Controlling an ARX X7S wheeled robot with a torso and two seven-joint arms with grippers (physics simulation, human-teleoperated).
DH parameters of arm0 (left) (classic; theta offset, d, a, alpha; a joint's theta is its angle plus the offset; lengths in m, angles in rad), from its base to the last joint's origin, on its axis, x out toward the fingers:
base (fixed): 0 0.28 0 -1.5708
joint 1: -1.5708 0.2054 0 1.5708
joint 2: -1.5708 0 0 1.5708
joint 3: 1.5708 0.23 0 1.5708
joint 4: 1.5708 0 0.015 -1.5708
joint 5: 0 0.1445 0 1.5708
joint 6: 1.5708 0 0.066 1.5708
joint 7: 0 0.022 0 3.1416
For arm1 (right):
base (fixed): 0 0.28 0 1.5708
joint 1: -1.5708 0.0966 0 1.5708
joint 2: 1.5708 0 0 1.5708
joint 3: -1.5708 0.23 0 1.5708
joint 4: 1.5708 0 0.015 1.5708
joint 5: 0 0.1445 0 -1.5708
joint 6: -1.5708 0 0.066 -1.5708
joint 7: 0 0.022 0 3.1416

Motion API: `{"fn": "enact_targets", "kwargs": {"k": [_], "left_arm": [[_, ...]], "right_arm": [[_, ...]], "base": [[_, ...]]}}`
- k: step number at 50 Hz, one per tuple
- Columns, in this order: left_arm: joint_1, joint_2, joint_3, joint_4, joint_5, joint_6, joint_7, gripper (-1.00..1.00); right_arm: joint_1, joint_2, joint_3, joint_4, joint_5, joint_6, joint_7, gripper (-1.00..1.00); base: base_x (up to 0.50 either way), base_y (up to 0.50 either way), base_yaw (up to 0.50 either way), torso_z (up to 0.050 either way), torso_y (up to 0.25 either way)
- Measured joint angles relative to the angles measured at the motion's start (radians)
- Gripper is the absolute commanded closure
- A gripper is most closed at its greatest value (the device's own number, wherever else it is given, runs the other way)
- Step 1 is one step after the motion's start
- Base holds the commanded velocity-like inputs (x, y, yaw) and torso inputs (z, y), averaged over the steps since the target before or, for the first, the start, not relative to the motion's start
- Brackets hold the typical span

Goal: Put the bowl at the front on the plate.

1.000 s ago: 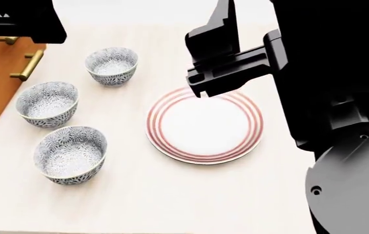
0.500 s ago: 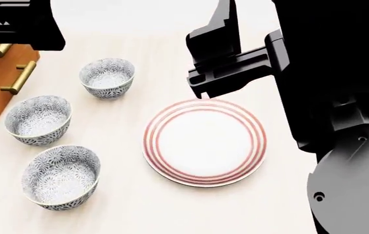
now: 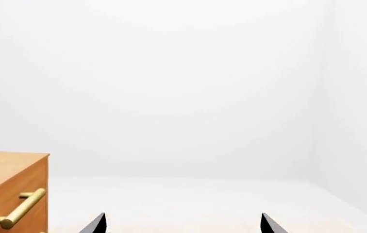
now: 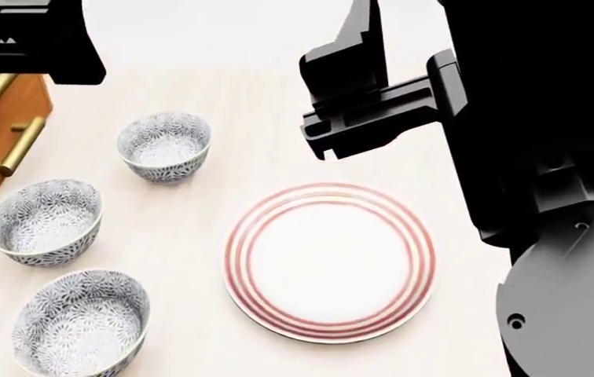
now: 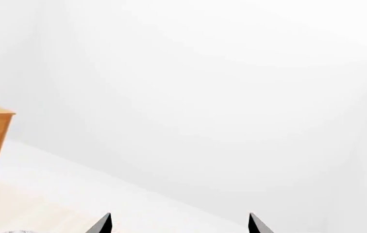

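Three patterned grey-blue bowls stand in a row at the left of the head view. The bowl (image 4: 80, 332) at the front is the nearest one, upright and empty, partly cut by the picture's lower edge. The plate (image 4: 328, 261), white with red rings, lies flat to its right and holds nothing. My right gripper (image 5: 179, 226) hovers high above the plate's far rim, open with nothing between its fingertips. My left gripper (image 3: 182, 226) is raised at the far left, also open and empty. The right wrist view shows just a sliver of a bowl, the left one no bowl or plate.
The middle bowl (image 4: 43, 221) and the back bowl (image 4: 164, 147) stand behind the front one. A wooden cabinet (image 4: 4, 133) with brass handles borders the pale table (image 4: 203, 78) on the left. My right arm's dark bulk (image 4: 548, 157) fills the right side.
The head view has shifted: bowls, plate and cabinet slid down and to the left in the picture. Both arms hold the same place in the frame. Nothing was grasped.
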Motion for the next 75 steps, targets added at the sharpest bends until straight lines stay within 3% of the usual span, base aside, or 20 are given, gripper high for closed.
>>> {"fn": "enact_targets", "kwargs": {"k": [59,75], "left_arm": [[0.035,-0.073,0.070,-0.020,-0.029,0.109,-0.021,-1.00],[0.043,-0.052,0.031,-0.095,-0.179,0.031,-0.158,-1.00]], "right_arm": [[0.000,0.051,-0.063,0.008,0.037,-0.082,0.030,-1.00],[0.002,0.067,-0.074,-0.004,0.036,-0.103,0.028,-1.00]], "base": [[0.14,0.00,0.00,0.000,0.000],[0.00,0.00,0.00,0.000,0.000]]}}
